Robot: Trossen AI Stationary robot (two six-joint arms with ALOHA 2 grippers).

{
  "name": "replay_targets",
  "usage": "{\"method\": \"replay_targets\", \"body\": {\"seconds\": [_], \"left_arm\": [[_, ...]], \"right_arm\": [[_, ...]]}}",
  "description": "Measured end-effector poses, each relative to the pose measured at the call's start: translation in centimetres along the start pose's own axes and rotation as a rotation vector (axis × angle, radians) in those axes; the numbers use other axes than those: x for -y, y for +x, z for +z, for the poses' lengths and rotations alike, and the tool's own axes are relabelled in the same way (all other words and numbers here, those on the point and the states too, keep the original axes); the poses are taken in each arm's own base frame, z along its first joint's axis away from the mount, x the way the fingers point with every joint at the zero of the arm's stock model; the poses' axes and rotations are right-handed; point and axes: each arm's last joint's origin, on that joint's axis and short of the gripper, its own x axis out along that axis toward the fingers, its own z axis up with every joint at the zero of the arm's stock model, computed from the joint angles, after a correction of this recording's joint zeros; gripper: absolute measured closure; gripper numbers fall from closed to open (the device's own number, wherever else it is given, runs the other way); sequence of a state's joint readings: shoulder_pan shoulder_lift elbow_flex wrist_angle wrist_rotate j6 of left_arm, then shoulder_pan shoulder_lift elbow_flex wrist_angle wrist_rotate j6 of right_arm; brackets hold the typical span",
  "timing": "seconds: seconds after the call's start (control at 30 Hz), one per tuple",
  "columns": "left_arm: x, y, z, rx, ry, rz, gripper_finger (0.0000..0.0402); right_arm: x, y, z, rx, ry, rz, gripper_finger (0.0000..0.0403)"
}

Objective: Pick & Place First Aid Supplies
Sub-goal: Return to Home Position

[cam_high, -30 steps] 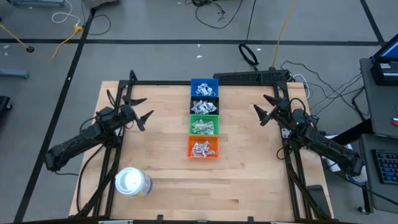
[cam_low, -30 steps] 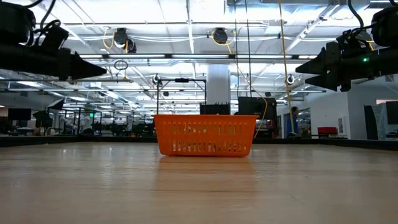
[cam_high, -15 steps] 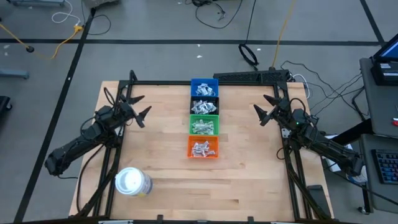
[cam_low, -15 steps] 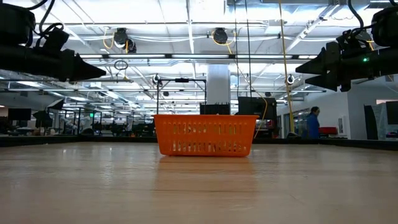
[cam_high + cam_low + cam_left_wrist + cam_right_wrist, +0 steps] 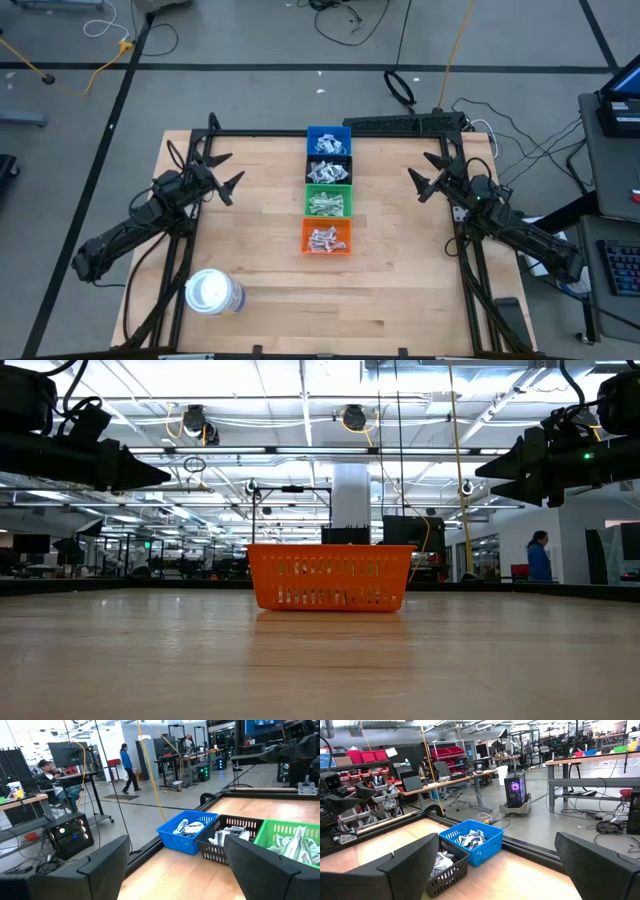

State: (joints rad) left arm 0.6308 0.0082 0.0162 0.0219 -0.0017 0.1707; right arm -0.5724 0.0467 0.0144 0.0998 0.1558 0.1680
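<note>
As left tool (image 5: 231, 168) eases back, right tool (image 5: 418, 166) unmoved, both spread apart, empty.

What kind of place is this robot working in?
Probably a robotics lab or workshop: long workbenches fill a big hall, a lit computer tower stands nearby, and cables trail over the floor beside the wooden table.

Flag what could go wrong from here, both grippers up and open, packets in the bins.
1. The white tub stands close to the left arm and its lower links; a low sweep of that arm could knock it over.
2. Packets sit heaped near the rim of the green bin; a nudge might spill them.
Left gripper and right gripper both hang open, holding nothing.
</note>
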Motion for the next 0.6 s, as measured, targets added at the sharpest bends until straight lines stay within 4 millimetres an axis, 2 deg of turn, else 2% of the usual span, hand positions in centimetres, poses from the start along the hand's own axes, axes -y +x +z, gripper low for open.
{"method": "replay_targets", "body": {"seconds": [0.4, 0.6], "left_arm": [[0.0, 0.0, -0.01, 0.0, 0.0, 0.0, 0.0096], [0.0, 0.0, -0.01, 0.0, 0.0, 0.0, 0.0095]], "right_arm": [[0.0, 0.0, 0.0, 0.0, 0.0, 0.0, 0.0009], [0.0, 0.0, 0.0, 0.0, 0.0, 0.001, 0.0009]]}}
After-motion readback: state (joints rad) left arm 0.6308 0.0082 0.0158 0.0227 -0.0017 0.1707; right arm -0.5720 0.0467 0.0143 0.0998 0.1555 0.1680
